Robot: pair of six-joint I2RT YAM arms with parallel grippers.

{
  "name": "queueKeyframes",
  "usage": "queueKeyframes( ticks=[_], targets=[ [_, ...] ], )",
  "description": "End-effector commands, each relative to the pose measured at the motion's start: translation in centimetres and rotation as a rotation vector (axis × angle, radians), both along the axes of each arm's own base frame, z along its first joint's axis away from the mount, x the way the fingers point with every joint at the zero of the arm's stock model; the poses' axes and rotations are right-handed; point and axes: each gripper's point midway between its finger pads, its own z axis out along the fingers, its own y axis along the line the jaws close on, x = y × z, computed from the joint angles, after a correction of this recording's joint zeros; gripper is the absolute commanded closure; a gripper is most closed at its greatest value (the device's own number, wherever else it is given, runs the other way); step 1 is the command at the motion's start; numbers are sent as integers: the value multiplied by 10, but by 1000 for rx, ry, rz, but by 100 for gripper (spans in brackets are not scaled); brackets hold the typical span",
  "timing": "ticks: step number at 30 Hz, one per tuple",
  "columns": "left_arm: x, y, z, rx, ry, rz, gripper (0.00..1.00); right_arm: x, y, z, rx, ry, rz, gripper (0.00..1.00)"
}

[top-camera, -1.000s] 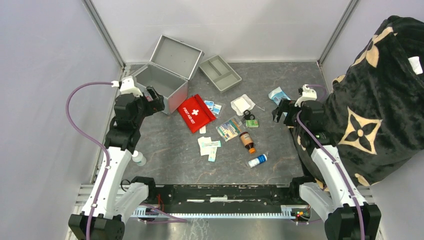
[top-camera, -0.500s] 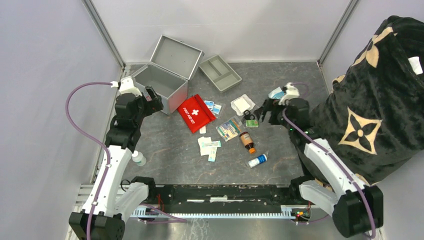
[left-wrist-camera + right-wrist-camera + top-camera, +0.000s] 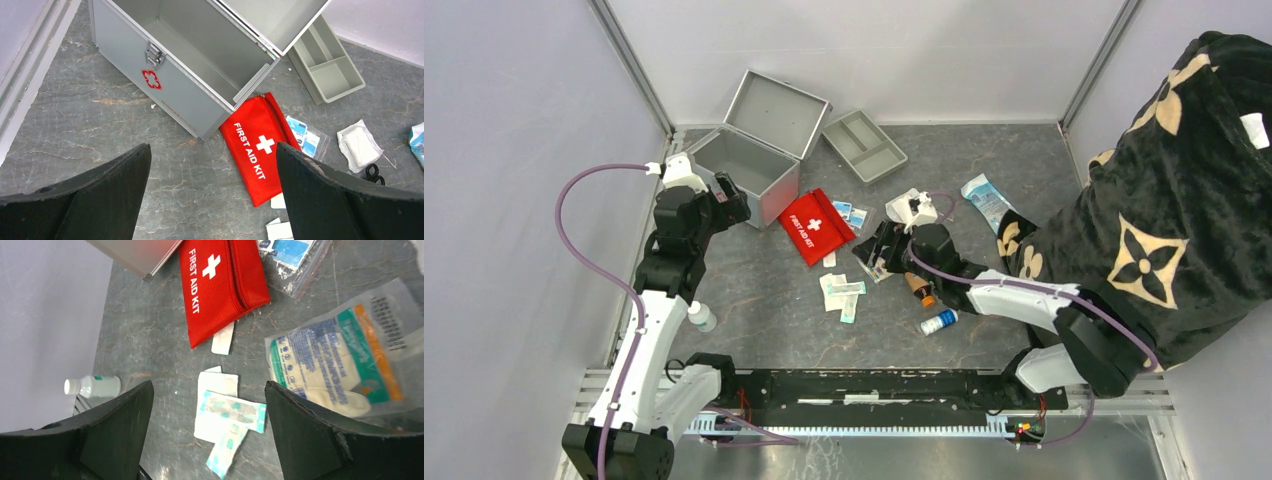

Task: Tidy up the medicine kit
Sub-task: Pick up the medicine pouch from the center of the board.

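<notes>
- Medicine kit (image 3: 769,185): silver-grey metal case at far-left of table (image 3: 764,300), lid hinged back and open, interior bare in left wrist view; red-cross emblem and latch on front wall.
- Left gripper (image 3: 212,146): jaws spread wide, nothing held; it is hung just in front of the kit's near corner, not touching it.
- Right gripper (image 3: 208,385): jaws also wide apart, nothing gripped; it is reached across to mid-table, low over the loose items. No contact w/ table.
- Red first aid pouch (image 3: 220,285): flat on table, one corner tucked against the kit's front-right corner.
- Plaster strips (image 3: 232,410): a small overlapping heap seen between the right jaws, just below the pouch.
- Clear glove packet (image 3: 340,365): lying beside the plasters, under the right jaw's side.
- Small clear bottle w/ white cap (image 3: 95,386): standing upright near the left arm, well apart from the rest.
- Grey divided tray (image 3: 864,147): just right of the kit's lid.
- Brown bottle (image 3: 918,282) and white-blue vial (image 3: 940,321): on their sides, near the right forearm.
</notes>
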Motion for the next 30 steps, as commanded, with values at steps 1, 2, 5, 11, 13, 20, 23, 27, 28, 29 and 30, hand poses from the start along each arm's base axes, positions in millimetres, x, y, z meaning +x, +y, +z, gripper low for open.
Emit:
queueKeyframes(
  ticks=[1,2,5,11,13,20,23,27,28,29,30],
  targets=[
    [0,-1,16,-7,-49,-11,0,24,14,20,173,-42,-162,12],
    [0,-1,17,-8,-53,-11,0,27,18,15,178,-30,-171,13],
    [0,-2,16,-10,-53,-20,0,37,27,5,175,-16,-183,14],
    [0,-5,17,-15,-55,-32,0,51,43,-14,146,8,-185,15],
    [0,-5,17,-15,-56,-33,0,53,48,-18,143,18,-180,16],
    [-1,-6,19,-18,-62,-40,0,61,57,-31,128,37,-195,17],
    [-1,-8,20,-23,-65,-49,0,65,60,-35,134,55,-204,19],
    [-1,-9,19,-26,-62,-51,0,65,68,-44,147,95,-196,22],
    [-1,-9,19,-25,-63,-51,0,66,69,-46,152,103,-194,23],
    [-1,-8,19,-25,-62,-49,0,65,71,-49,155,112,-191,24],
    [-1,-8,19,-25,-61,-48,0,65,72,-50,161,116,-192,24]
  ],
)
